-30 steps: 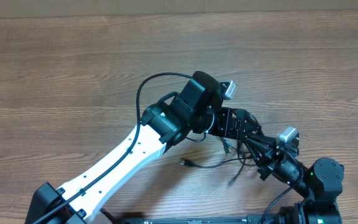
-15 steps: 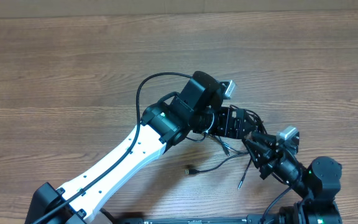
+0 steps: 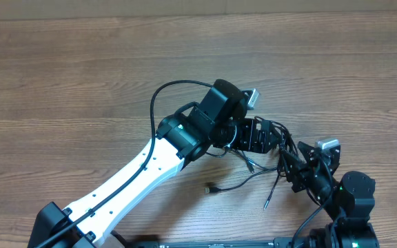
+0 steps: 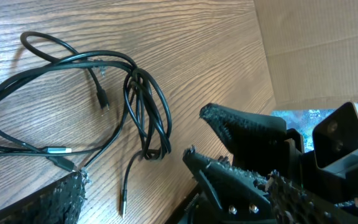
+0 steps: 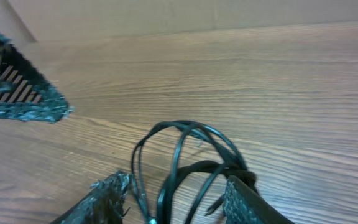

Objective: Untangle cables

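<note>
— What does everything sit on?
— A brown wood-grain tabletop (image 3: 81,69). Seen from overhead, its grain runs side to side and it fills nearly the whole view.
— And behind it?
— A plain tan panel (image 5: 166,15), cardboard-like, along the far edge. The light is soft and even, with a faint pale sheen on the wood.

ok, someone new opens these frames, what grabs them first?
The knotted bunch of thin black cables on the brown wooden table, just right of centre in the overhead view. The left end effector sits open right above the loops, and the right end effector, near the bottom right, stands open with cable strands just beyond its fingers.
</note>
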Robot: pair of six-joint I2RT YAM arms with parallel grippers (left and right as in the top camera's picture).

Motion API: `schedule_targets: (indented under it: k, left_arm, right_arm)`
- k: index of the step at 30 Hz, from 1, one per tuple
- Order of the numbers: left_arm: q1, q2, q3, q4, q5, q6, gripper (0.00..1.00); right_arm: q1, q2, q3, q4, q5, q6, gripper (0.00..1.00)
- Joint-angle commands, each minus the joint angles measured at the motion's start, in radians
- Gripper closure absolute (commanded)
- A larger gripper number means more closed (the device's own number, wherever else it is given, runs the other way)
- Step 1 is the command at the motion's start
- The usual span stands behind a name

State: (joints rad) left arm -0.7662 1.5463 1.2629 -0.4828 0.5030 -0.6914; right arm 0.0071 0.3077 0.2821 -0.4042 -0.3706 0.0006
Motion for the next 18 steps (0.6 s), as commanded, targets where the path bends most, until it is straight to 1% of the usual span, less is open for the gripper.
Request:
schedule_targets:
  k: [1,6,8,16,18]
  left_arm:
    - [-0.005,-0.034,0.017,0.0,-0.032,0.011,0.05]
    - [-0.005,-0.034,0.017,0.0,-0.043,0.011,0.03]
    - [-0.005,-0.034,0.017,0.0,-0.043,0.011,0.0]
    - [-0.005,-0.034,0.017,0.0,-0.07,0.011,0.0]
    - [-0.005,-0.034,0.017,0.0,-0.07,0.011,0.0]
  right_arm:
    - [-0.002,-0.003,-0.016,0.005,0.048,-0.003,0.46]
    - [-0.002,-0.003,-0.045,0.01,0.048,-0.002,0.46]
    - [-0.002,-0.003,-0.049,0.006,0.035,-0.002,0.46]
    - [-0.002,-0.003,-0.057,-0.01,-0.027,-0.002,0.5]
    - [-0.002,-0.003,-0.057,-0.018,-0.027,-0.002,0.53]
